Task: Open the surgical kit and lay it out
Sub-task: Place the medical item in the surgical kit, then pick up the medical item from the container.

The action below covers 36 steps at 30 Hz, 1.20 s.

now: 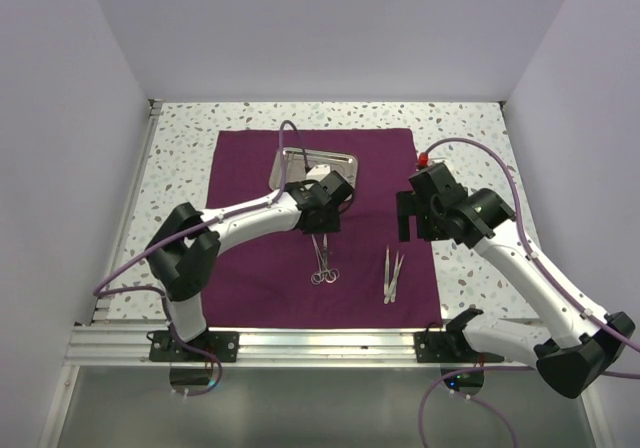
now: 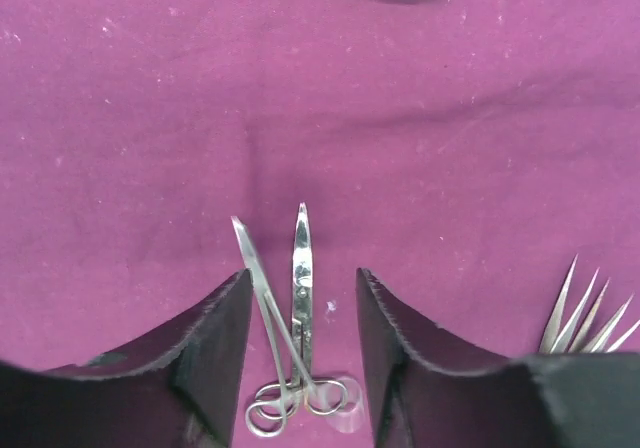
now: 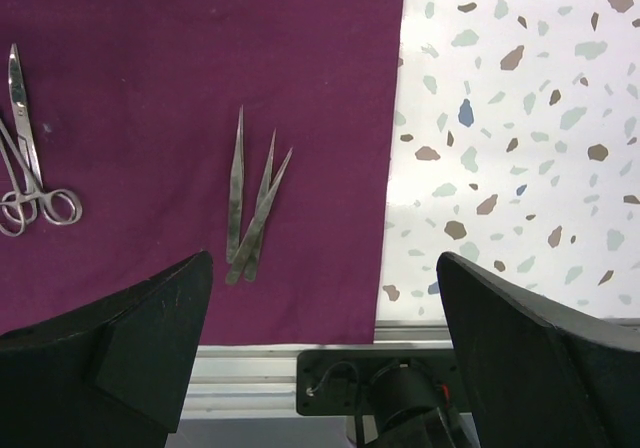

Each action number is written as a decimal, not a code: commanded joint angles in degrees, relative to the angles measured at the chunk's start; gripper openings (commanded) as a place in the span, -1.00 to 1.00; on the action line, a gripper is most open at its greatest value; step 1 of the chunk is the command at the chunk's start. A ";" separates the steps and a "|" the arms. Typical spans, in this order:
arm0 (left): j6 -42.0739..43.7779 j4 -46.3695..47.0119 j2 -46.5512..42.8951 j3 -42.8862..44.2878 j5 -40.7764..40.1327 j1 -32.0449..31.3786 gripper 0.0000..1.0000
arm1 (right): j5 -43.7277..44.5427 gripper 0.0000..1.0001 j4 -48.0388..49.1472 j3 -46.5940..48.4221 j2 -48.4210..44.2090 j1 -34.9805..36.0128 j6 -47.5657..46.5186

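Overhead, your left gripper (image 1: pixel 321 230) hid the tray's (image 1: pixel 290 154) near edge. Its wrist view showed jaws apart, scissors (image 2: pixel 292 328) lying between them, tray cut off above. Your right gripper (image 3: pixel 325 258) stood wide open, tweezers (image 3: pixel 250 208) ahead on cloth (image 3: pixel 150 48), speckled table (image 3: pixel 500 118) beside.

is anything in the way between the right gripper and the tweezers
Nothing visible is. The tweezers lie loose on bare purple cloth ahead of the right gripper, whose jaws stand wide open. The scissors lie well off to one side, apart from the tweezers.
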 commanded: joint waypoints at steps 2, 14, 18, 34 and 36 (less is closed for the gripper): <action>0.56 1.16 0.67 4.75 -2.70 0.14 0.07 | -0.06 0.97 0.94 3.31 0.57 0.12 -1.00; 6.98 -6.04 19.09 34.88 -5.07 5.41 0.01 | -0.50 0.96 -3.27 2.52 -4.70 0.12 3.40; 4.18 -10.87 27.99 45.70 -4.11 6.82 -0.01 | 2.65 0.96 -7.14 3.04 -7.08 0.12 3.84; -4.62 -5.78 34.59 49.23 -4.02 8.84 -0.18 | 8.73 0.97 -14.35 4.63 -11.48 0.12 4.37; -4.62 -5.17 34.59 49.32 -4.02 8.93 -0.17 | 8.99 0.97 -14.44 4.63 -11.48 0.12 4.28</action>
